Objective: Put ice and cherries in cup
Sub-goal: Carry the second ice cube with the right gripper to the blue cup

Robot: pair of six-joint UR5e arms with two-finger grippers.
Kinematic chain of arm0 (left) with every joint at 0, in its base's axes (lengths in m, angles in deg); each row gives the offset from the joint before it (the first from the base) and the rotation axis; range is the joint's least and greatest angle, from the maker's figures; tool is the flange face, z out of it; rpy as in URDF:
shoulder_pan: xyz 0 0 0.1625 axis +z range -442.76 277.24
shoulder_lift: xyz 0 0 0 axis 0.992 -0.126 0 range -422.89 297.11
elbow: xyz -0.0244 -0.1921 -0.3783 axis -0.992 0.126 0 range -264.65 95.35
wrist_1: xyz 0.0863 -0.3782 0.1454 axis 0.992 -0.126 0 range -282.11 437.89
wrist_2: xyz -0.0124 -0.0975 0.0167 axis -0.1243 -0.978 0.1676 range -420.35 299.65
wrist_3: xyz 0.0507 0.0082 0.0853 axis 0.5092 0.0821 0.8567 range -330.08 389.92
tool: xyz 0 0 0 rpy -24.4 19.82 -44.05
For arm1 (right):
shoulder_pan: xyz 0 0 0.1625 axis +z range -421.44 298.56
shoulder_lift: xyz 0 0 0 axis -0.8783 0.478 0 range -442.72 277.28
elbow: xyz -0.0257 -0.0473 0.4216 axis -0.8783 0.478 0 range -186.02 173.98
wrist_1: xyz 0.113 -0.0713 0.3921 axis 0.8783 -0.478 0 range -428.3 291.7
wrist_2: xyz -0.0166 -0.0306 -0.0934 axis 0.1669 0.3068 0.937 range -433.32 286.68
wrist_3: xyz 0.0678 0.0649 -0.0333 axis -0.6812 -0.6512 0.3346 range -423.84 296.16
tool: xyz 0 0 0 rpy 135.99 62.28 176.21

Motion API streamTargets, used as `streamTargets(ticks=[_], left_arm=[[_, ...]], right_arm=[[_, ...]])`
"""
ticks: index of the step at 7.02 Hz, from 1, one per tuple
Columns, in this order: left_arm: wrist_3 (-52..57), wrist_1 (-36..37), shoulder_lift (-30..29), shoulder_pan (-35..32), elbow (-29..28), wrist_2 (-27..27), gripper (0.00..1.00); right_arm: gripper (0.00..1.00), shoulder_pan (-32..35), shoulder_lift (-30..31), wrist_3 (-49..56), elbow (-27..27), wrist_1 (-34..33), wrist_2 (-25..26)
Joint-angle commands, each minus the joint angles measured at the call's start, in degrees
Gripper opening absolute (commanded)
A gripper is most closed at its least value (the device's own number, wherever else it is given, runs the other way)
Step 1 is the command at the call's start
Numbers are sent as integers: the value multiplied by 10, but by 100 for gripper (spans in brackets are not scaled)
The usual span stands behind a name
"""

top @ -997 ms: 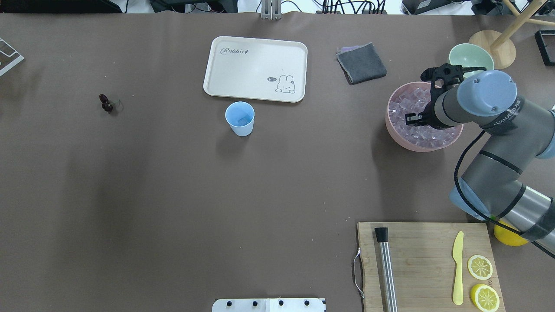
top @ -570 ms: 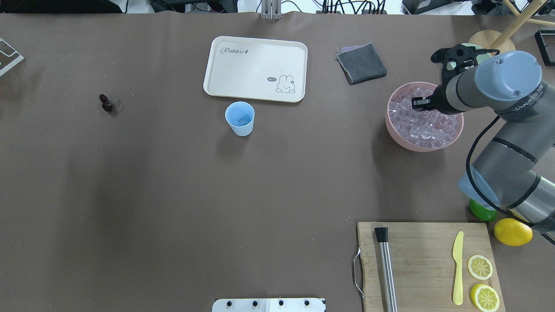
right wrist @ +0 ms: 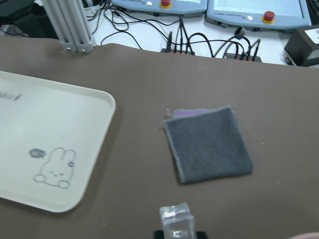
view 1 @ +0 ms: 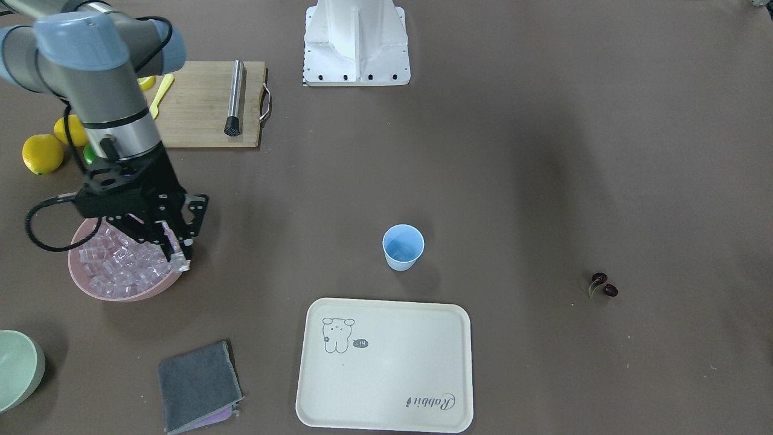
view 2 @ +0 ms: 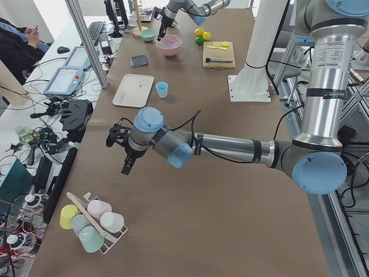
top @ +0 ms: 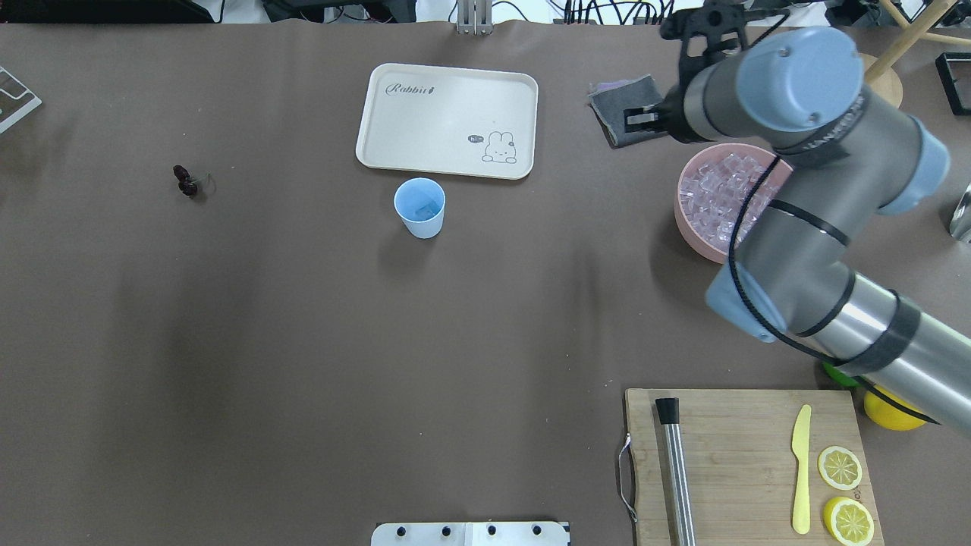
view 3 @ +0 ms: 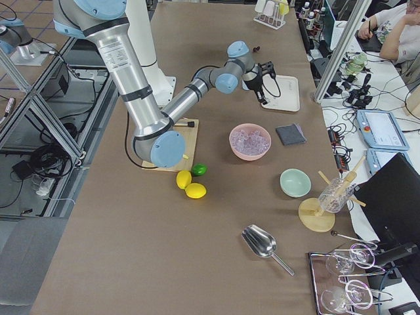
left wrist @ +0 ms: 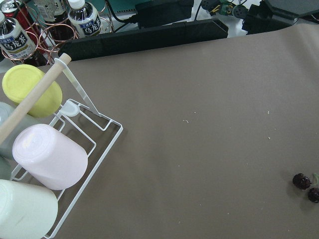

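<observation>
The light-blue cup point(top: 419, 207) stands upright mid-table, just in front of the tray; it also shows in the front view point(view 1: 403, 246). My right gripper point(view 1: 179, 260) is shut on a clear ice cube point(right wrist: 175, 222) and is raised beside the pink bowl's point(view 1: 78, 275) cup-side rim. The bowl is full of ice point(top: 713, 189). The dark cherries point(top: 185, 180) lie on the table far to my left, also in the left wrist view point(left wrist: 306, 183). My left gripper point(view 2: 127, 164) hangs above the table near the mug rack; I cannot tell if it is open.
A cream tray point(top: 447, 117) lies beyond the cup, a grey cloth point(right wrist: 209, 144) between tray and bowl. A pale green bowl point(view 1: 15, 368), a cutting board point(top: 743, 462) with muddler, knife and lemon slices, lemons and a lime point(view 1: 90, 154) are on my right. A mug rack point(left wrist: 65, 149) stands far left.
My right gripper has come up out of the pink bowl with an ice cube and moved left, past the bowl's rim towards the cloth. The cup and cherries have not moved.
</observation>
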Motion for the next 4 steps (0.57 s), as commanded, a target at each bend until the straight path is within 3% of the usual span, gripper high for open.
streamTargets(ticks=[1, 4], left_arm=[[0, 0, 0, 0, -2, -1, 98], [1, -1, 0, 0, -2, 0, 98]], right_arm=[[0, -63, -103, -4, 37, -24, 57], [0, -123, -192, -11, 110, -19, 121]])
